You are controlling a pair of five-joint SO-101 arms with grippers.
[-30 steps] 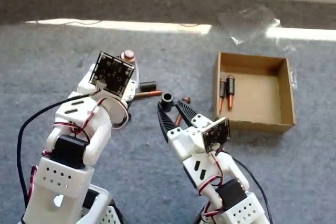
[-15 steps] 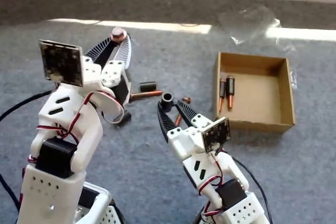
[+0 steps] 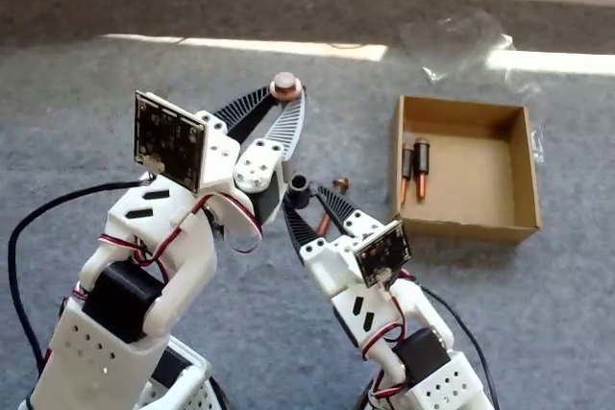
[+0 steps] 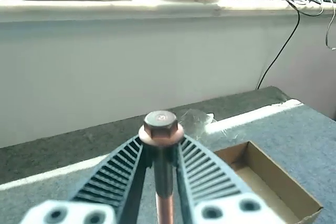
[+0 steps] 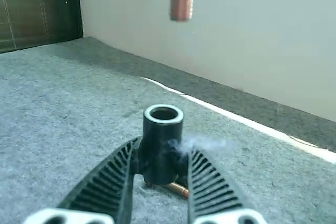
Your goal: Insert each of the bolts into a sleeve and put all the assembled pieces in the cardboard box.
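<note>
Mid-frame, the right tool (image 5: 163, 153) grips the sleeve (image 3: 298, 184) upright, mouth open upward, while the left tool (image 4: 160, 148) clamps the bolt (image 3: 284, 84) vertical, head up, its tip hanging above and seemingly slightly off the sleeve's axis.

The tabletop (image 3: 115, 112) is covered in grey, carpet-like felt, with a darker band and a bright strip of sunlight (image 3: 240, 46) along its far edge. An open, square, brown cardboard box (image 3: 461, 229) sits flat on the right half. A crumpled clear plastic bag (image 3: 456, 43) lies beyond the box, near the far edge and apart from it. A copper-coloured bolt (image 3: 338, 185) with a flanged head lies on the felt near the middle, to the left of the box and not touching it.
</note>
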